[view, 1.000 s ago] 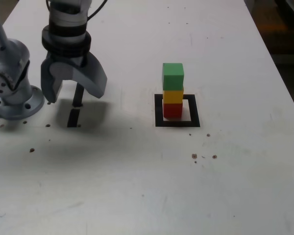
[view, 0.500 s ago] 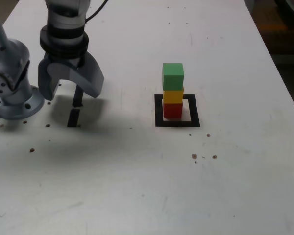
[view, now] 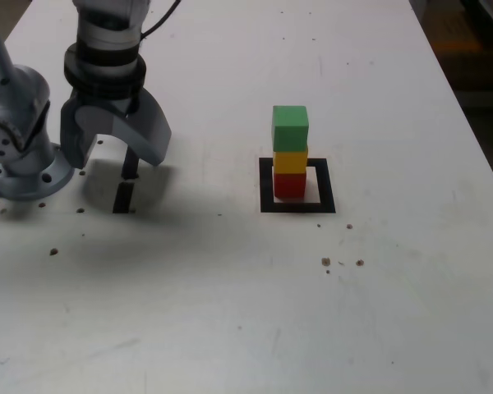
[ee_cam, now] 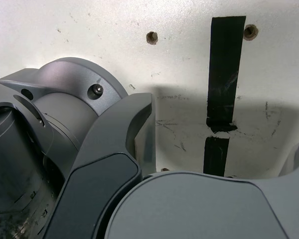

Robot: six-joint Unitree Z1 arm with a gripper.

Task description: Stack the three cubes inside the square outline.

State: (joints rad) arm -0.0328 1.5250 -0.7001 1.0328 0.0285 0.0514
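Note:
The three cubes stand in one upright stack: the red cube (view: 289,185) at the bottom, the yellow cube (view: 290,161) on it, the green cube (view: 290,127) on top. The stack rests inside the square outline (view: 266,184), toward its left side in the exterior view. My gripper (view: 111,156) hangs open and empty far to the exterior view's left, near the arm's base, above two short black strips. In the wrist view the gripper (ee_cam: 224,124) spreads wide over the strips; no cube shows there.
The arm's grey base (view: 16,139) sits at the exterior view's left edge. Two short black tape strips (view: 125,195) (ee_cam: 224,74) lie on the white table under the gripper. Small brown specks (view: 326,262) dot the surface. The table's right edge (view: 476,131) runs diagonally.
The gripper has drifted slightly left in the exterior view, staying open. The stack has not moved.

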